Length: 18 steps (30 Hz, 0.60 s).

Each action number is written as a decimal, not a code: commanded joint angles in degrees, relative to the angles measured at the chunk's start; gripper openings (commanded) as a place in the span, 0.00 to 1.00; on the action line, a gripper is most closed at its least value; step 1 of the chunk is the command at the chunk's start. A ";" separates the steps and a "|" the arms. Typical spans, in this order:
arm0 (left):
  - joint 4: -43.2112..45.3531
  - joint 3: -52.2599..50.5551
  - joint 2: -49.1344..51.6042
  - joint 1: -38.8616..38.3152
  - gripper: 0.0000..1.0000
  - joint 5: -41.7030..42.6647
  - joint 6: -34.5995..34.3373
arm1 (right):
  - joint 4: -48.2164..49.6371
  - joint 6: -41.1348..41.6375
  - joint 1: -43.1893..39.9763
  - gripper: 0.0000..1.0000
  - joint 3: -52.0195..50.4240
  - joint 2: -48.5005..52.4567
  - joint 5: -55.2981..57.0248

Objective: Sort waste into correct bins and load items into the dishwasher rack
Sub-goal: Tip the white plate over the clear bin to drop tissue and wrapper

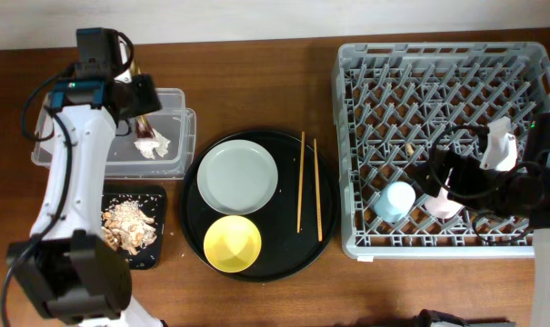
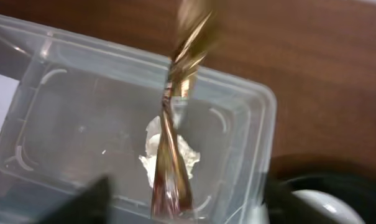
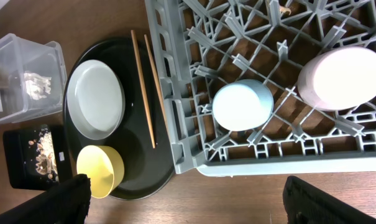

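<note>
My left gripper hangs over the clear box. In the left wrist view its fingers are spread apart, and the brown-and-gold snack wrapper stands loosely between them, its lower end in the clear box on the crumpled white tissue. The tissue lies inside the box. Food scraps lie in the shallow black tray. The blue cup and pink cup sit in the dishwasher rack. My right gripper is open and empty above the rack.
The round black tray holds the grey plate, the yellow bowl and two chopsticks. The right wrist view shows the same plate, bowl, chopsticks and both cups.
</note>
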 commanded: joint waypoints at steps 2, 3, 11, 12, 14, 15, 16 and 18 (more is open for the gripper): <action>-5.70 3.30 -0.50 -0.48 0.99 1.53 4.57 | 0.00 -0.26 0.00 0.99 0.26 0.04 -0.68; -8.44 4.83 -1.07 -0.61 0.99 1.79 4.57 | 0.00 -0.26 0.00 0.99 0.26 0.04 -0.68; -26.62 16.06 -13.33 -5.88 0.99 19.91 4.52 | 0.00 -0.26 0.00 0.99 0.26 0.04 -0.68; -26.64 16.06 -15.17 -6.93 0.99 23.50 4.52 | 0.00 -0.26 0.00 0.99 0.26 0.04 -0.68; -26.62 16.06 -18.32 -9.38 0.99 25.57 4.63 | 0.00 -0.26 0.00 0.99 0.26 0.04 -0.68; -26.49 16.06 -19.39 -10.12 0.99 23.52 4.79 | 0.00 -0.26 0.00 0.99 0.26 0.04 -0.68; -27.85 16.06 -20.33 -10.43 0.99 20.74 5.44 | 0.00 -0.26 0.00 0.99 0.26 0.04 -0.68; -30.64 16.04 -21.88 -10.47 0.99 18.40 6.88 | 0.00 -0.26 0.00 0.99 0.26 0.04 -0.68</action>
